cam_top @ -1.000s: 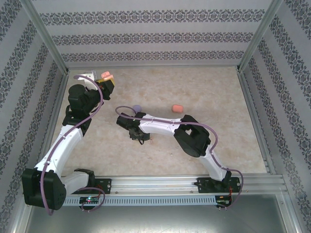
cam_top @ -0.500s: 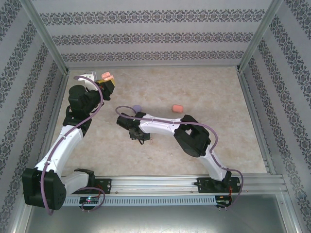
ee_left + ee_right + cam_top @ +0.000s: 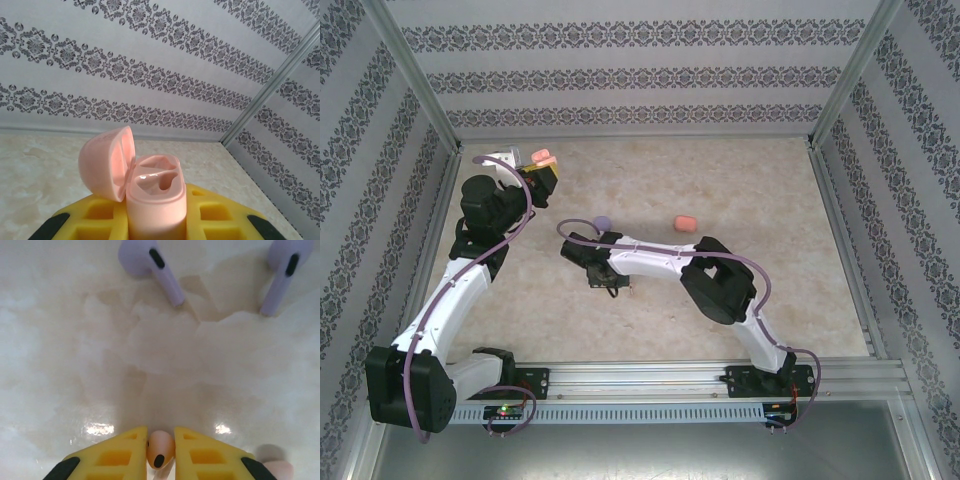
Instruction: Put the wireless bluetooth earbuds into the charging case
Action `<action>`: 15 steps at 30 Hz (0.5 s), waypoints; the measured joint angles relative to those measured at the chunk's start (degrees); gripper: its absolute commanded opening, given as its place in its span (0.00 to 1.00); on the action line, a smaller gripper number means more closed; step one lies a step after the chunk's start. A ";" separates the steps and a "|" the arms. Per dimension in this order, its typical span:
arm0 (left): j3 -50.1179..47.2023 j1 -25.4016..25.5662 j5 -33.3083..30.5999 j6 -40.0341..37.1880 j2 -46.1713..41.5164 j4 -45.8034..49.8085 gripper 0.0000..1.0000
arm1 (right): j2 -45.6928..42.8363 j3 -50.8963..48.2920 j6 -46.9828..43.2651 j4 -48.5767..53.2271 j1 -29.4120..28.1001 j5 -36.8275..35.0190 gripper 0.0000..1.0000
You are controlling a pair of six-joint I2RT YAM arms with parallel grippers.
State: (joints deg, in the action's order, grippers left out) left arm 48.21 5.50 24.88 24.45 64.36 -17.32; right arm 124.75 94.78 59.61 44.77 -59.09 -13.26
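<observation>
The surface (image 3: 770,200) is hemmed in by patterned walls (image 3: 640,75) at the top, left and right of the top view. Its right half is the widest open stretch.

The left gripper (image 3: 542,176) sits in the upper left, close to the left wall. It is closed on the body of the pink charging case (image 3: 156,197), which stands upright between its yellow fingers (image 3: 95,215). The case's lid (image 3: 106,162) is hinged back to the left, and both sockets are bare.

The right gripper (image 3: 160,437) is near the middle of the top view, low over the surface. Its fingers press a pale pink earbud (image 3: 160,449) from both sides, at the bottom centre of the right wrist view. I cannot tell whether the earbud is off the surface.

Two purple earbuds (image 3: 150,262) lie at the top of that view, apart from each other. Their stems point down the frame, and bare surface separates them from the fingers. A blurred pale pink shape (image 3: 278,471) sits at the lower right edge, just beside the right finger. It is too soft to name.

In the top view the purple case (image 3: 602,221) lies just above the right arm's wrist. The coral case (image 3: 685,222) lies to its right, apart from it. That makes three cases, with three earbuds clearly seen.
</observation>
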 measured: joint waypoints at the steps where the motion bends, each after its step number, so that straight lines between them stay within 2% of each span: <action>1: 0.00 0.00 0.35 -0.02 0.02 0.04 0.00 | -1.11 -0.76 -0.48 -0.46 0.00 -0.70 0.18; 8: 0.13 0.00 2.60 -0.66 0.22 0.11 0.00 | -10.29 -3.54 -4.31 -2.05 0.24 -5.07 0.18; 15: -0.61 0.17 3.43 -4.63 0.39 -3.13 0.00 | -19.56 -7.21 -9.09 -4.11 2.32 -8.68 0.18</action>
State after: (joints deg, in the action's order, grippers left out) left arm 47.59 5.67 28.32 19.81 64.75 -20.45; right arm 105.19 87.57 50.52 40.66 -56.77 -21.93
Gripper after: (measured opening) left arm 0.220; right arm 0.181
